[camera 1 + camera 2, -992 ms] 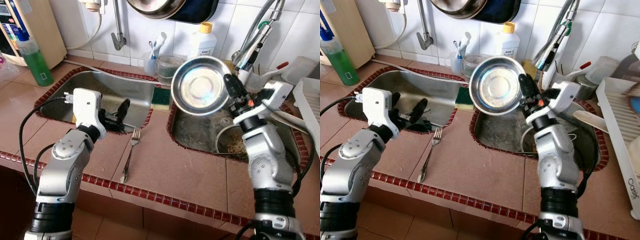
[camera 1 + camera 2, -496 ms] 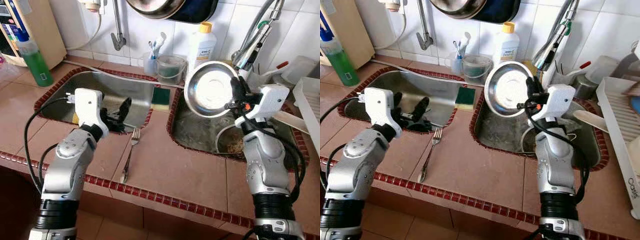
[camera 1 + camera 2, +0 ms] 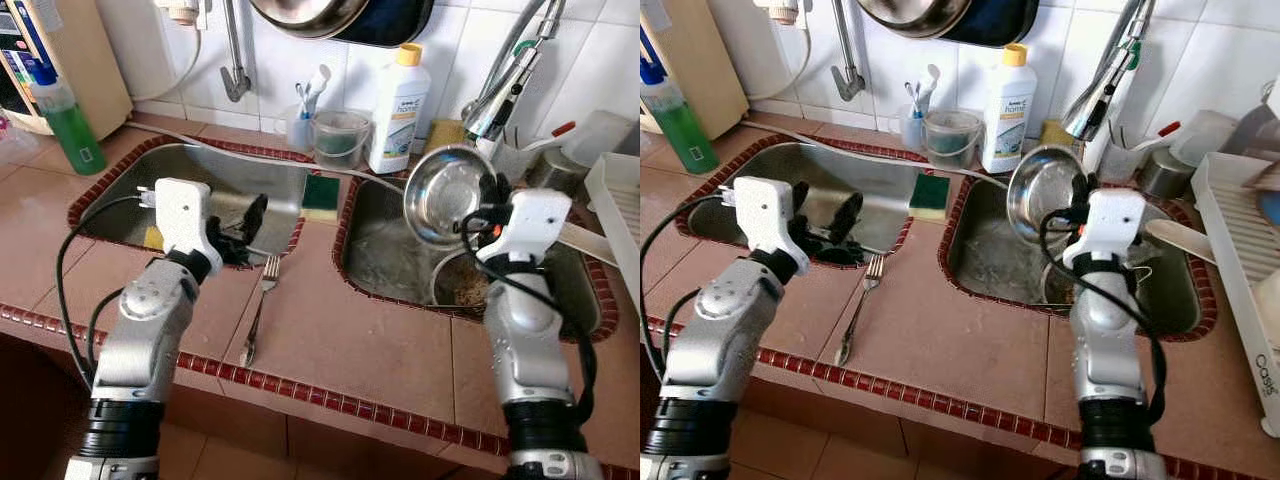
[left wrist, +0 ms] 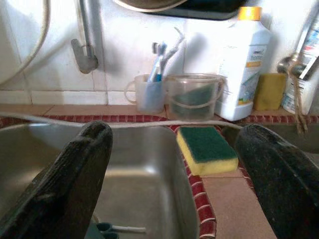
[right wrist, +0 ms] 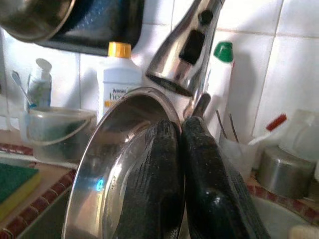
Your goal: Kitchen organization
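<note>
A shiny steel bowl (image 3: 445,195) hangs tilted over the right sink basin (image 3: 380,265), below the pull-out faucet (image 3: 497,95). My right gripper (image 3: 490,200) is shut on the bowl's rim; in the right wrist view both fingers (image 5: 159,169) pinch the rim of the bowl (image 5: 109,164). My left gripper (image 3: 825,218) is open with nothing in it, hovering over the front edge of the left sink basin (image 3: 215,180). On the ledge between the two basins lies a green and yellow sponge (image 4: 207,149). A fork (image 3: 258,310) rests on the tiled counter between the sinks.
A dirty pot (image 3: 465,288) sits in the right basin. A white detergent bottle (image 3: 398,95), a plastic tub (image 3: 340,135) and a toothbrush cup (image 3: 300,120) line the back wall. A green bottle (image 3: 68,115) stands at far left, a white dish rack (image 3: 1240,250) at far right.
My right gripper has carried the bowl to the right and lower, and turned it more edge-on. The left arm has barely moved.
</note>
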{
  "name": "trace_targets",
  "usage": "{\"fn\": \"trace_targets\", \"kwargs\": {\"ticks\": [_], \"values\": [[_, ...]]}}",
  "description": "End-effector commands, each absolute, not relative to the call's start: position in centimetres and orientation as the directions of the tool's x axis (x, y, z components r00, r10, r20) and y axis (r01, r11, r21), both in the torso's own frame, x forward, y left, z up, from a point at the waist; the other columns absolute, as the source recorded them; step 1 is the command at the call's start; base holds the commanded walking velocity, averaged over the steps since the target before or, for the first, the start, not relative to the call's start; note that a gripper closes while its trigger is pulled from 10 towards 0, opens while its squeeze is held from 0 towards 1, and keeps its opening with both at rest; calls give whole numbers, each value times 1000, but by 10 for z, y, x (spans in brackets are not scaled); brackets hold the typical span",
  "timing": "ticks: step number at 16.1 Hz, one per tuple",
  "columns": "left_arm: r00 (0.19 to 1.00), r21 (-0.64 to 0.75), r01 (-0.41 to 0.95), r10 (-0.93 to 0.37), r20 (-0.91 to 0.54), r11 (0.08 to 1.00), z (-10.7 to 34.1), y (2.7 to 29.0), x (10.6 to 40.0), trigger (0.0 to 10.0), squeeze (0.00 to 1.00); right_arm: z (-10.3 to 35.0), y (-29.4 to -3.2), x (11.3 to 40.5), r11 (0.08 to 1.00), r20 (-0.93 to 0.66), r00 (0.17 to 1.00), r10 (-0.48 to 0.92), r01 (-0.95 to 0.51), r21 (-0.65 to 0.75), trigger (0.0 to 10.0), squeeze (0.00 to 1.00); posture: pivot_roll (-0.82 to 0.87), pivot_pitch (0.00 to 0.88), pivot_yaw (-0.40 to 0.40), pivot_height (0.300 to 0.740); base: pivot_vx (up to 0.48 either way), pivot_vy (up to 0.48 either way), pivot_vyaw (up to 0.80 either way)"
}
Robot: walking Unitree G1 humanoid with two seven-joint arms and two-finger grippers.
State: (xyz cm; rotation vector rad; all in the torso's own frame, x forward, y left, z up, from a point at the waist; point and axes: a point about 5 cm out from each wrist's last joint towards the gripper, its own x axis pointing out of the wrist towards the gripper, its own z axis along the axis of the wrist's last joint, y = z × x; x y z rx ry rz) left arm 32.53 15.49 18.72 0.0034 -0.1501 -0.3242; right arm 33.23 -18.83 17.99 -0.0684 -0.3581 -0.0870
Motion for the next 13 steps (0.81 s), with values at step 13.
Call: {"fn": "trace_targets", "kwargs": {"ticks": [13], "values": [[920, -35, 372, -363, 149, 928, 181, 150, 327, 10000, 0, 179, -172, 329, 994, 379, 924, -43, 77, -76, 10000, 0, -138, 0, 19, 740, 0, 0, 0]]}}
